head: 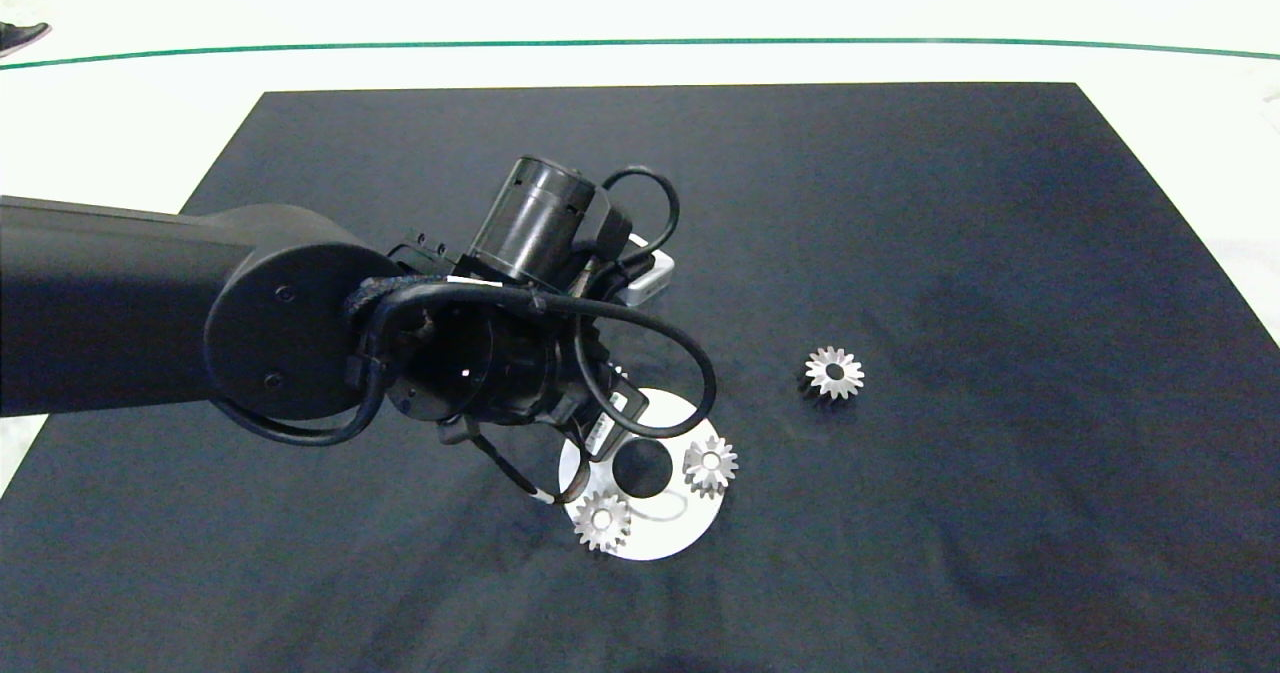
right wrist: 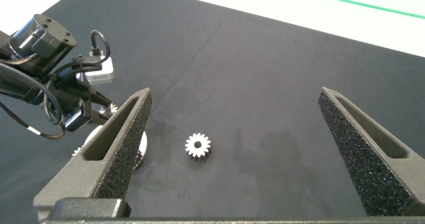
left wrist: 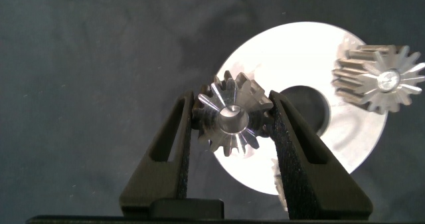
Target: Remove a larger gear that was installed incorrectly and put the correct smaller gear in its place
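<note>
The left pincer [left wrist: 232, 121] is clamped on a gear [left wrist: 231, 116], one finger [left wrist: 174, 147] pressed to each side of its teeth, and it hangs right over the edge of the round silver plate [left wrist: 312, 161], beside the plate's dark centre hole [left wrist: 307, 106]. Which gear this is, larger or smaller, can't be told from here. Two more small gears sit on that plate: one [head: 710, 464] to the right of the hole, another [head: 601, 521] at the near rim. From above, the left arm [head: 150, 303] comes in from the left and covers the plate's far left side. Out to the right, well apart from the plate, a lone gear [head: 834, 372] lies on the black mat [head: 1000, 253] covering the worktop. The right pincer [right wrist: 232, 151] hovers high above the mat, fingers spread wide and holding nothing, with that lone gear [right wrist: 197, 145] in sight between them. A shoe [head: 20, 36] shows at the far left corner.
</note>
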Robot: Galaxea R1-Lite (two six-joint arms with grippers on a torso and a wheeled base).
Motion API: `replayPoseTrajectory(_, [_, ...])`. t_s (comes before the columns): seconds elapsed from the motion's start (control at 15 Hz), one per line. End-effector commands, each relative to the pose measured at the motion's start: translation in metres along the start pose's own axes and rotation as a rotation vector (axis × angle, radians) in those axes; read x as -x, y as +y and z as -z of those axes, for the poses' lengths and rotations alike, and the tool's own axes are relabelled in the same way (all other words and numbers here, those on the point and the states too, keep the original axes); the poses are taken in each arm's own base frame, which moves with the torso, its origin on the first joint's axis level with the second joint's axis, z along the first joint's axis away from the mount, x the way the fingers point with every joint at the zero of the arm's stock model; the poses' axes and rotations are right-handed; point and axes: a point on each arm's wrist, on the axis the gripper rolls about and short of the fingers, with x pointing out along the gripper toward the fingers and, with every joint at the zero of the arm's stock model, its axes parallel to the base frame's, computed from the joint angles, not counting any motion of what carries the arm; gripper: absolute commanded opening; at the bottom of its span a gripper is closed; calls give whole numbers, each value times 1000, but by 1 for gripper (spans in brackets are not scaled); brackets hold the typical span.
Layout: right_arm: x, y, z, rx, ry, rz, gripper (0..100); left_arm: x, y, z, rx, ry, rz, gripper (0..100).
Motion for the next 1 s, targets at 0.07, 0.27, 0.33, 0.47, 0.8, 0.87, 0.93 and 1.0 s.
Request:
replayPoseTrajectory(0.07, [0,0,0,1,1,-1,100,0,-5,0,-9,1,10,25])
replayPoseTrajectory(0.27, [0,0,0,1,-2,-1,100,-2,-5,-2,-10,1,9,25])
replayPoseTrajectory(0.33, [0,0,0,1,-2,-1,100,-4,-6,-2,-10,4,9,25])
replayPoseTrajectory(0.47, [0,0,0,1,-2,-1,100,-6,-4,-1,-10,8,6,25])
replayPoseTrajectory(0.8, [1,0,0,1,-4,-1,100,-5,-1,0,-3,12,-6,25])
replayPoseTrajectory(0.87, [1,0,0,1,-4,-1,100,-5,1,1,0,14,-9,25])
replayPoseTrajectory(0.93, [1,0,0,2,-4,0,100,-5,1,1,0,15,-9,25])
replayPoseTrajectory(1.0, [1,0,0,1,-4,-1,100,-4,1,2,0,15,-9,25])
